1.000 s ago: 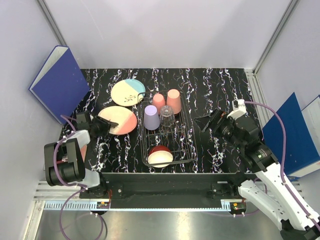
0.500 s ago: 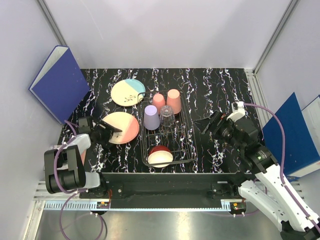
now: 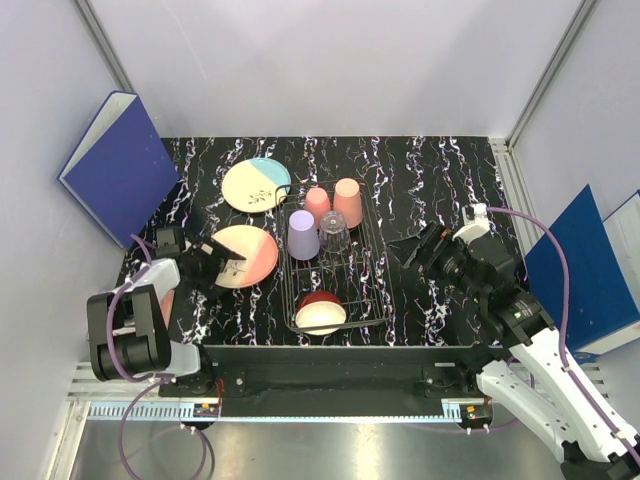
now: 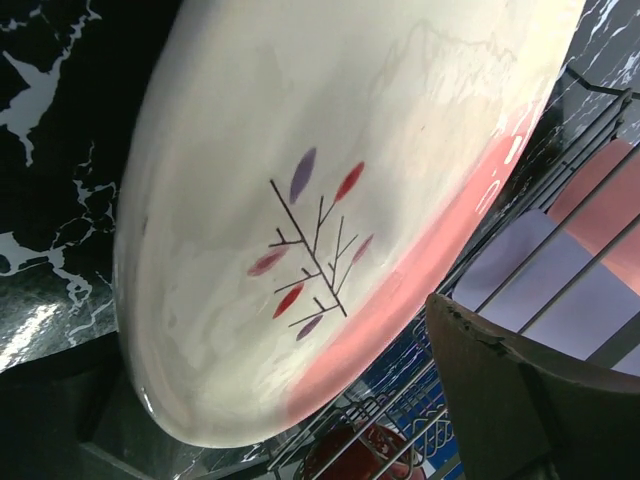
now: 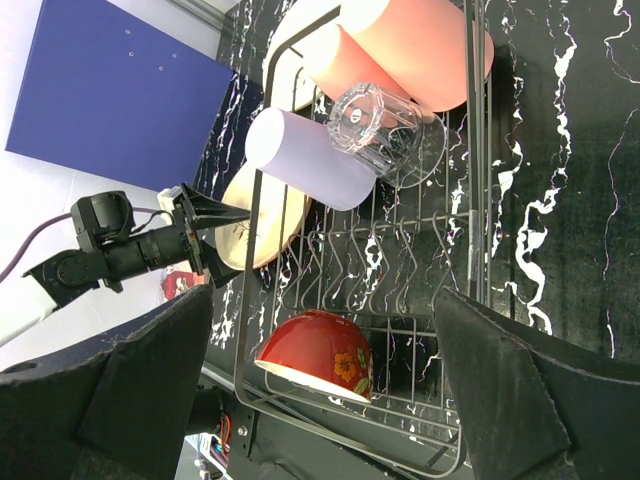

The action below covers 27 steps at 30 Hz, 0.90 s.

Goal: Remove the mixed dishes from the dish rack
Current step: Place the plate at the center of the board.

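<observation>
The wire dish rack [image 3: 368, 262] stands mid-table. It holds a lavender cup [image 3: 303, 236], two salmon-pink cups [image 3: 346, 202], a clear glass [image 3: 333, 231] and a red bowl [image 3: 320, 312] tipped on its side at the near end. A salmon-pink and cream plate [image 3: 250, 252] lies just left of the rack, and a blue-and-cream plate [image 3: 256, 184] lies behind it. My left gripper [image 3: 221, 262] is open at the pink plate's left rim; in its wrist view the plate [image 4: 320, 200] fills the frame, with a gap to one finger [image 4: 520, 400]. My right gripper [image 3: 409, 252] is open to the right of the rack, facing the bowl [image 5: 320, 355].
A blue binder [image 3: 120, 165] leans on the left wall. Another blue binder [image 3: 588, 268] stands off the table to the right. The rack's wire prongs [image 5: 400, 270] rise between the bowl and the cups. The table's near edge runs just below the bowl.
My left gripper has opened and let go of the pink plate, which has settled a little nearer beside the rack. The right arm has barely moved.
</observation>
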Motion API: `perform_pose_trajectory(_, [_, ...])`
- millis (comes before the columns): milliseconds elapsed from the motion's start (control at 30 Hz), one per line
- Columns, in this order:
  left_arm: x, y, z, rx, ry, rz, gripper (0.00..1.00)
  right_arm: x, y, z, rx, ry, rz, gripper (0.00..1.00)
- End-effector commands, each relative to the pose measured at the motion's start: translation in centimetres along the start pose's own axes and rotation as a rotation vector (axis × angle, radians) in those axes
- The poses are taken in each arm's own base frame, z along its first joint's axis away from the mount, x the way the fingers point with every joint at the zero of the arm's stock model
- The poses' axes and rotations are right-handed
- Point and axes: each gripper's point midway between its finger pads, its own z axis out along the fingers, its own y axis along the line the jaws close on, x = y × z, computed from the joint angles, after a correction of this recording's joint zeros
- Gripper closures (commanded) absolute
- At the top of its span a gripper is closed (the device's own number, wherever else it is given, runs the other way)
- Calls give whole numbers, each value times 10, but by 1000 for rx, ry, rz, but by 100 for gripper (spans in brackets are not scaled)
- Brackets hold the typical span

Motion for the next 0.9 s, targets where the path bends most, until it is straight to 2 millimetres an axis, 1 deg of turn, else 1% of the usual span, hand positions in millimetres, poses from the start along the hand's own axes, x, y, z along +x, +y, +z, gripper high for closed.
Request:
perform_pose_trajectory(0, [4, 41, 7, -180, 15, -3, 4, -2, 1, 2, -10, -13, -3, 0])
perform_pose_trajectory(33, [5, 44, 11, -192, 30, -10, 4, -2, 1, 2, -10, -11, -3, 0])
perform_pose_trajectory(200, [-3, 36, 15, -181, 26, -16, 5, -2, 1, 3, -7, -7, -6, 0])
perform_pose_trajectory(500, [-11, 35, 26, -195, 44, -7, 5, 2, -3, 8, 6, 3, -4, 0])
perform_pose_trajectory(667, [-14, 29, 28, -180, 52, -9, 6, 4, -4, 10, 5, 11, -1, 0])
perform_pose_trajectory(800, [-9, 29, 26, -167, 58, -6, 6, 5, -6, 10, 9, 11, -4, 0])
perform_pose_trajectory(867, [-4, 29, 21, -153, 55, -4, 6, 6, -7, 11, 13, 14, -2, 0])
